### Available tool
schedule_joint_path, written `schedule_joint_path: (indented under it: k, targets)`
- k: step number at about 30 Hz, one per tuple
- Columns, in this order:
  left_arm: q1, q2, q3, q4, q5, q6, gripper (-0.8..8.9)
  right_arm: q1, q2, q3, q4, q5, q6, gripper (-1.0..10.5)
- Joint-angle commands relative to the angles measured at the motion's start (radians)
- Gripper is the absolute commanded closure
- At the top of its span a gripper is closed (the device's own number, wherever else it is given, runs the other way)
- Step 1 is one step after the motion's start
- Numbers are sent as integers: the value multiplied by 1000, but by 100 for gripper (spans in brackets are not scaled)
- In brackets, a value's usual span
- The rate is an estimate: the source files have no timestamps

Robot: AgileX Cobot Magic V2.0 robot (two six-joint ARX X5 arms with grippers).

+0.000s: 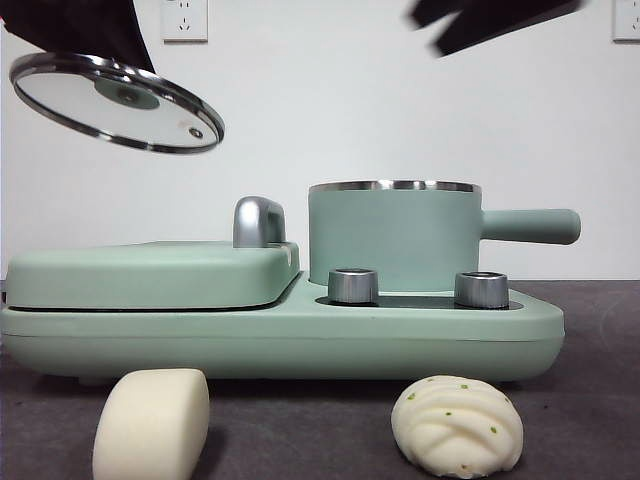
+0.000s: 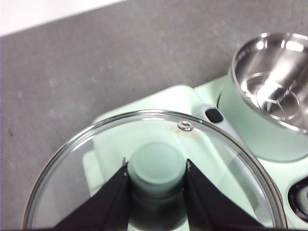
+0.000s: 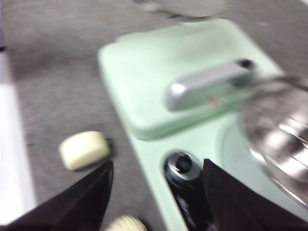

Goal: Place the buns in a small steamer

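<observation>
The left gripper [image 2: 156,168] clamps the glass lid [image 1: 115,100] by its knob, clear of the small steamer [image 1: 395,235]; the right gripper [image 3: 156,192], open and empty, hangs above. Both buns [image 1: 150,425] lie on the worktop [image 1: 320,430] before the steamer.

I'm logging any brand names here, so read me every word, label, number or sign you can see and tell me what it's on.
No readable text in any view.
The glass lid, held by the left gripper, has a faint mark beside its vent: too blurred to read.
The small steamer, griddle lid and knobs show no lettering.
</observation>
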Motion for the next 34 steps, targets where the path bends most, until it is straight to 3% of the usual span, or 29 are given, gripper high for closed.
schedule_joint_path:
  k: [1,14,25,34]
  targets:
    - [2,-10,18,50,2,19,803,77,78,16,46,-1,-16,598]
    - [6,-17,18,74,2,17,803,304,418,16,210,32,-19,573]
    - [9,-17,18,71,2,18,803,345,636,16,328,107,-23,545]
    - [35,-17,18,72,2,18,803,346,680,16,349,104,-22,575]
